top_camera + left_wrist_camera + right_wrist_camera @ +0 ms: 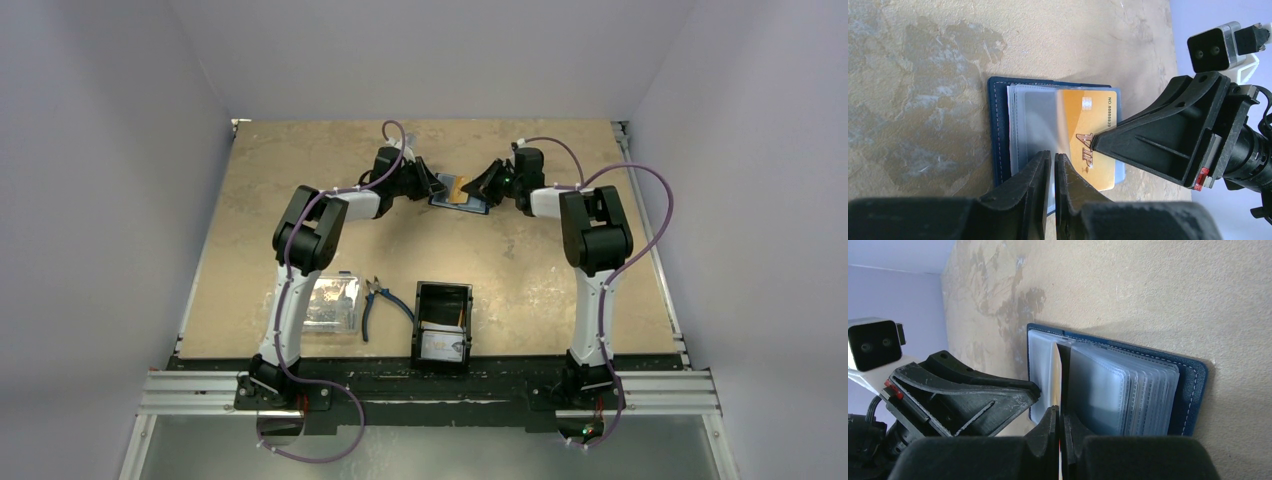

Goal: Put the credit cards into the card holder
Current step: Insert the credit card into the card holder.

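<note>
Nearest, by the near edge of the table [560,290] around its middle, stands a black tray [441,297] with a white card [443,346] lying in its near end. Just left of it lie blue-handled pliers [377,301], then a clear plastic box [333,303]. Only the overhead view shows these.

Farther out, both arms reach inward and meet at the card holder [459,203], which lies open and flat near the middle of the far edge. From above it is a small dark patch with a spot of orange.

The left wrist view shows more. The left gripper [1053,159] is clenched, with only a thin gap, on the edge of a clear sleeve [1035,120] of the navy holder. An orange-yellow credit card [1083,120] with gold "VIP" lettering lies partly under that sleeve. The right gripper [1094,143] meets the card's exposed face.

The right wrist view shows the same card edge-on, as a thin pale strip standing between the sleeves. The right gripper's fingers are clamped tight on its near edge. A stack of further clear sleeves fans to the right over the blue cover, and the left gripper's tip touches the leftmost sleeve.
</note>
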`<state>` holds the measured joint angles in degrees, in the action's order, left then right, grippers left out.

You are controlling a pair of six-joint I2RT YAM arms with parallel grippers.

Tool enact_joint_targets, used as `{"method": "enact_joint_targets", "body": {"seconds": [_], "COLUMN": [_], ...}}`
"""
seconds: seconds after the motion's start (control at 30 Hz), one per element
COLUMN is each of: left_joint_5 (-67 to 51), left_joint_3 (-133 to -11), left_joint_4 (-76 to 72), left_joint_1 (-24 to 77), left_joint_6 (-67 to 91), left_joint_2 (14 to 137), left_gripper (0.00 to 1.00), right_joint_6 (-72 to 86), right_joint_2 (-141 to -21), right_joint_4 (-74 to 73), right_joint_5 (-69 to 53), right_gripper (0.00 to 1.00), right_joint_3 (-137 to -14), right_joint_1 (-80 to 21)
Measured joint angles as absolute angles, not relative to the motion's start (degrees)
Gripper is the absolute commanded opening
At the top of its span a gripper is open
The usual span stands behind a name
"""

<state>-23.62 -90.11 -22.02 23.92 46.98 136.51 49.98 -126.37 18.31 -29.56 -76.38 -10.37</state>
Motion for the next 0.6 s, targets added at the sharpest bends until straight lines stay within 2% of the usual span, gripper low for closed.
{"method": "enact_joint_targets", "body": {"seconds": [0.13,0.23,0.5,0.6], "left_joint_5": [-23.6,-23.6,-23.7,-23.9], "left_joint_3": [-90.1,-90.1,-90.1,-90.1], "left_joint_4": [-22.0,-22.0,-22.0,-22.0], "left_joint_1": [23.9,23.9,23.9,23.9], "left_joint_6": [47.0,47.0,47.0,47.4], "left_joint_2": [136.5,136.5,136.5,136.5], "left_gripper": [0.14,0.14,0.15,0.17], "right_joint_6": [49.6,49.4,48.7,48.0], "right_joint_2": [-126.4,-126.4,-127.7,-127.9], "right_joint_4": [18.2,18.2,16.4,15.4], "right_joint_5": [-29.8,-30.0,-31.1,-31.2], "right_gripper": [0.00,0.04,0.25,0.37], "right_joint_3": [-76.4,-76.4,-78.9,-79.9], "right_joint_1": [-10.3,-10.3,-10.2,-10.5]}}
